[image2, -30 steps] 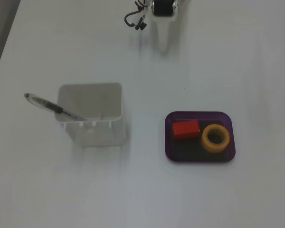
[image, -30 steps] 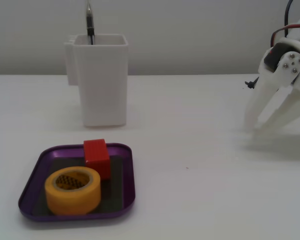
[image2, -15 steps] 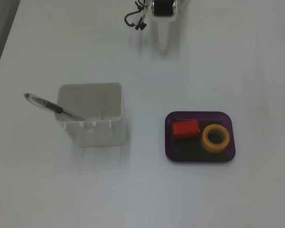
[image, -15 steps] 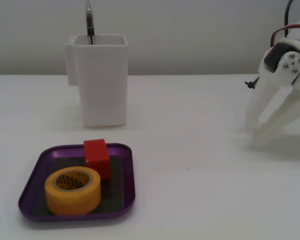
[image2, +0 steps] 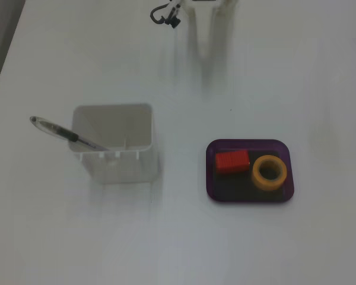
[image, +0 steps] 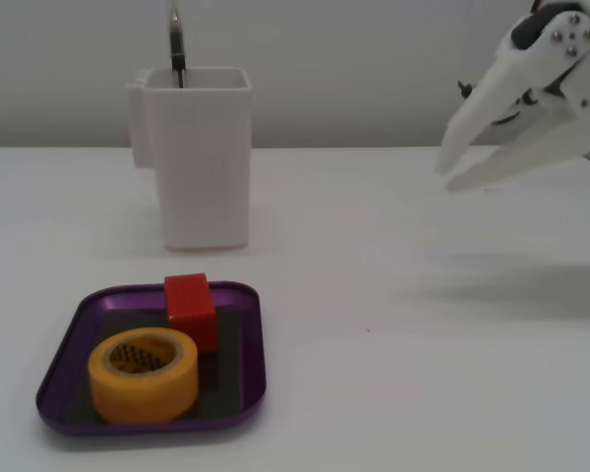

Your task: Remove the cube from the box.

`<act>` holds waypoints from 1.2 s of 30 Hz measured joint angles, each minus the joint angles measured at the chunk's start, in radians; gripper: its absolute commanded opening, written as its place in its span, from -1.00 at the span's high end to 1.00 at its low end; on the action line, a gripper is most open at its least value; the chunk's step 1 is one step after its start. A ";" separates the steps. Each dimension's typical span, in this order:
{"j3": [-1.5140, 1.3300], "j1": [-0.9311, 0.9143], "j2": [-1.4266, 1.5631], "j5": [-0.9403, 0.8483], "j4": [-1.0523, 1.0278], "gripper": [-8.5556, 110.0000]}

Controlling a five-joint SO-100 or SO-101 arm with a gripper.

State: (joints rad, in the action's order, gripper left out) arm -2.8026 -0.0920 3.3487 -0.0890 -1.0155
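The red cube (image: 190, 307) stands in the purple box (image: 51, 385), at its far side, touching or nearly touching the yellow tape roll (image: 144, 375). In the view from above the cube (image2: 232, 161) lies in the left half of the box (image2: 249, 142). My white gripper (image: 446, 177) hangs in the air at the upper right, far from the box. Its fingers are slightly apart and hold nothing. It also shows in the view from above (image2: 210, 71), blurred at the top edge, well beyond the box.
A tall white container (image: 197, 157) with a pen (image: 177, 44) in it stands behind the box; from above the container (image2: 113, 166) is left of the box. The tape roll (image2: 269, 172) fills the right half of the box. The table is white.
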 measured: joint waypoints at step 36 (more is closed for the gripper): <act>1.578 0.272 -2.063 -0.061 -0.063 0.56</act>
State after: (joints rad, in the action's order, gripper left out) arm -1.2241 0.1795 1.2855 -0.1503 -1.0784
